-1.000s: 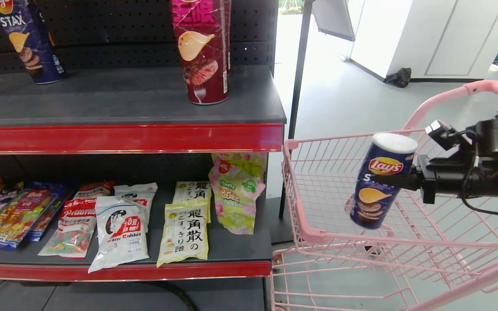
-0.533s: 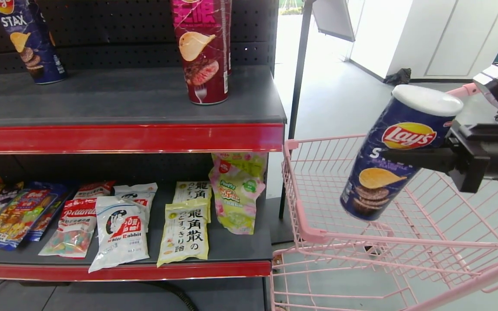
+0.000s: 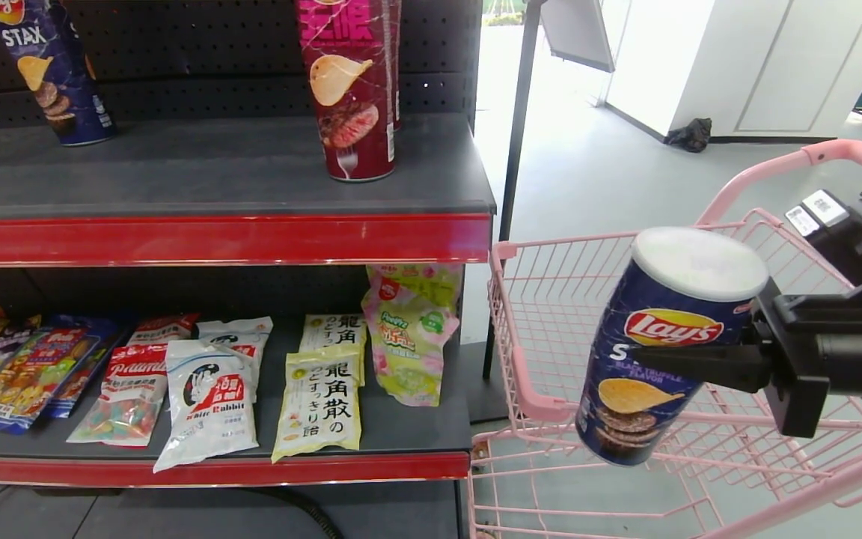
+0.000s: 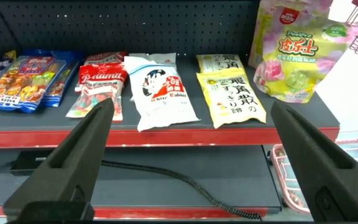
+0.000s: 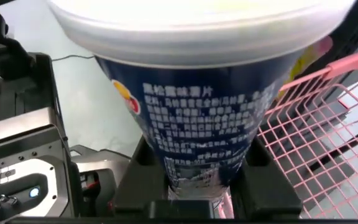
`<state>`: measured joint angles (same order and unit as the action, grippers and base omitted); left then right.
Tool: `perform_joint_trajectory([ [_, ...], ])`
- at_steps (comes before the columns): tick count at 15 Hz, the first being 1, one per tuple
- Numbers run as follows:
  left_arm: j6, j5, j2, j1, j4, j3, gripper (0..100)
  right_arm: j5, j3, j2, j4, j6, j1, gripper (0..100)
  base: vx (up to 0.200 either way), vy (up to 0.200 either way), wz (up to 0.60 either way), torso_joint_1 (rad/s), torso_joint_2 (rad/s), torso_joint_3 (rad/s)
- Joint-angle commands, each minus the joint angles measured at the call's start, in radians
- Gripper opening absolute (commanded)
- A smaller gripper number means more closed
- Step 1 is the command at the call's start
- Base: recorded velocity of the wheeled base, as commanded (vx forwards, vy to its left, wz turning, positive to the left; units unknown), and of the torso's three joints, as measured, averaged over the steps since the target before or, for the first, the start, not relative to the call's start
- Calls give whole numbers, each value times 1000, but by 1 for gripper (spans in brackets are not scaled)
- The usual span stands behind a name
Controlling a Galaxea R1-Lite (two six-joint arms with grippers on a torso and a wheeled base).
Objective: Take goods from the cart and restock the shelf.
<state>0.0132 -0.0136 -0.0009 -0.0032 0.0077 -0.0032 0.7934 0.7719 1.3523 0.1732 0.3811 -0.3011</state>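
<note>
Upper shelf point(image 3: 214, 172): a blue can point(image 3: 53, 75) upright at left, a maroon can point(image 3: 352, 90) upright near the right end. Lower shelf point(image 3: 401, 430): flat snack bags in a row, including a white bag point(image 3: 210, 404) and a yellow bag point(image 3: 319, 404); a green bag point(image 3: 408, 337) leans at the right.

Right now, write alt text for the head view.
The right gripper holds a blue chip can, slightly tilted, over the pink cart. To its left, a shelf carries other cans above and snack bags below.

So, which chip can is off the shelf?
The white-lidded blue can in the right gripper, by the pink cart; the other blue can and the maroon can stand on the top shelf.
</note>
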Motion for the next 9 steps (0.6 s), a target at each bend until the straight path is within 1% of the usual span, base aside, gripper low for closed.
perform_joint_trajectory([
  [1,1,0,1,0,0,0,100,-2,-6,-6,0,1,-12,0,0,0,0,0,0,0],
  [6,1,0,1,0,0,0,100,-37,-13,-4,2,2,-46,0,0,0,0,0,0,0],
  [9,1,0,1,0,0,0,100,-37,-25,-13,2,4,-47,0,0,0,0,0,0,0],
])
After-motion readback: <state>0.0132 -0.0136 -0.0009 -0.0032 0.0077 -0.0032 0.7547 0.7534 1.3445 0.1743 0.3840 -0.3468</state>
